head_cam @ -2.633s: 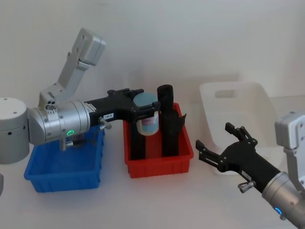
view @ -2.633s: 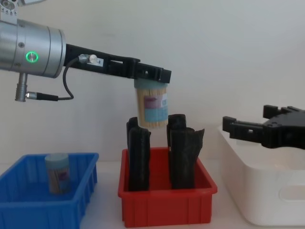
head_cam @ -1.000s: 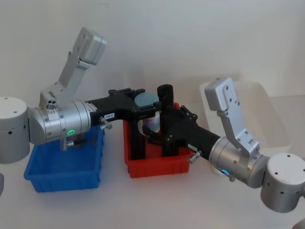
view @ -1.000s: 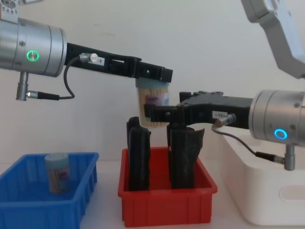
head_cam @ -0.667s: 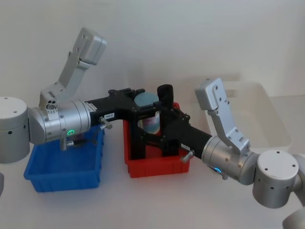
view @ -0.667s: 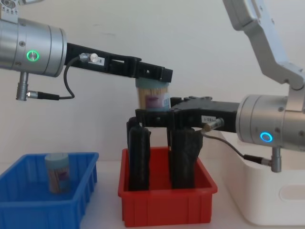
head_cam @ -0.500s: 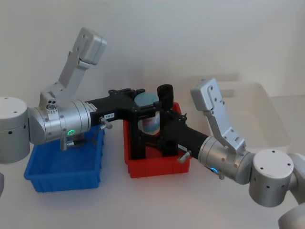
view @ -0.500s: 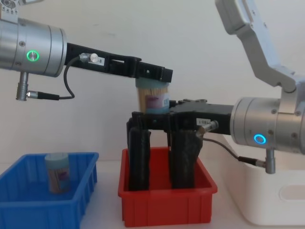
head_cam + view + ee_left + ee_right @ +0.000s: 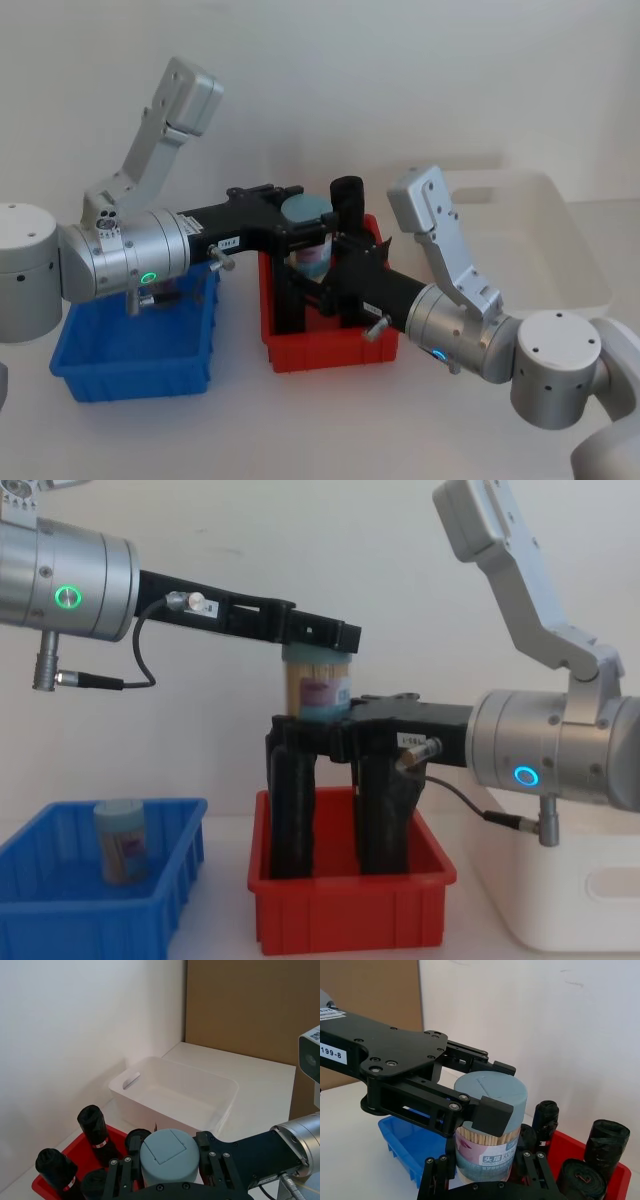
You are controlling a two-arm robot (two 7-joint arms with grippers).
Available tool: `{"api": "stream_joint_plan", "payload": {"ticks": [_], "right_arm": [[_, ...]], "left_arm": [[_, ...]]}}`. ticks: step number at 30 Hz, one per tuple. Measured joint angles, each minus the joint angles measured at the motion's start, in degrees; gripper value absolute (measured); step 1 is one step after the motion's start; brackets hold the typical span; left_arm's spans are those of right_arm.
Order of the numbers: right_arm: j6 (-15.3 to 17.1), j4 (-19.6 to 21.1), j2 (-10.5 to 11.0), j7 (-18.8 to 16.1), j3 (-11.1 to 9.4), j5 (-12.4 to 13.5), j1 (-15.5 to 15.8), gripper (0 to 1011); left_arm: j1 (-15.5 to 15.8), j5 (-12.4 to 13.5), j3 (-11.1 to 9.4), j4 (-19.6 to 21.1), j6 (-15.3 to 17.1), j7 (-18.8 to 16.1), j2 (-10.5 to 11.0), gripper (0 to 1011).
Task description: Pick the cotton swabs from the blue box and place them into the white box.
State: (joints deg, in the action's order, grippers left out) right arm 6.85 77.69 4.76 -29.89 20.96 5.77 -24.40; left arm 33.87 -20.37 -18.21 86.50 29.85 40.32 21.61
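Observation:
One jar of cotton swabs with a pale blue lid hangs above the red tray. My left gripper is shut on its lid end. My right gripper reaches in from the right, closed, its fingers gripping the jar's lower part just under the left fingers. A second jar of cotton swabs stands upright in the blue box, which sits at the left. At the far right stands the white box, also seen low at the right edge.
The red tray sits between the two boxes, directly below the held jar. It holds tall black rolls standing upright, their tops close under my right gripper. In the left wrist view, a brown board stands behind the white box.
My right gripper swung from in front of the white box leftward over the red tray and slid in around the jar's lower part. The left arm and its jar stayed still.

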Motion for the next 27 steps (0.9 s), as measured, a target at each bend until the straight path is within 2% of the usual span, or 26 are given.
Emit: {"api": "stream_joint_plan", "payload": {"ticks": [2,10,14,27], "right_arm": [[-0.1,-0.1,0.0,-0.1,0.1,0.0,-0.1,644],[-0.7,-0.4,0.0,-0.1,0.4,0.0,-0.1,644],[-0.8,-0.4,0.0,0.0,0.4,0.1,-0.1,644],[-1.0,1.2,1.1,1.7,0.1,0.5,0.9,644]], "left_arm": [[0.0,0.0,0.0,0.0,0.0,0.0,0.0,689],[0.0,0.0,0.0,0.0,0.0,0.0,0.0,922],[0.0,0.0,0.0,0.0,0.0,0.0,0.0,1003],[0.0,0.0,0.0,0.0,0.0,0.1,0.0,1004]]}}
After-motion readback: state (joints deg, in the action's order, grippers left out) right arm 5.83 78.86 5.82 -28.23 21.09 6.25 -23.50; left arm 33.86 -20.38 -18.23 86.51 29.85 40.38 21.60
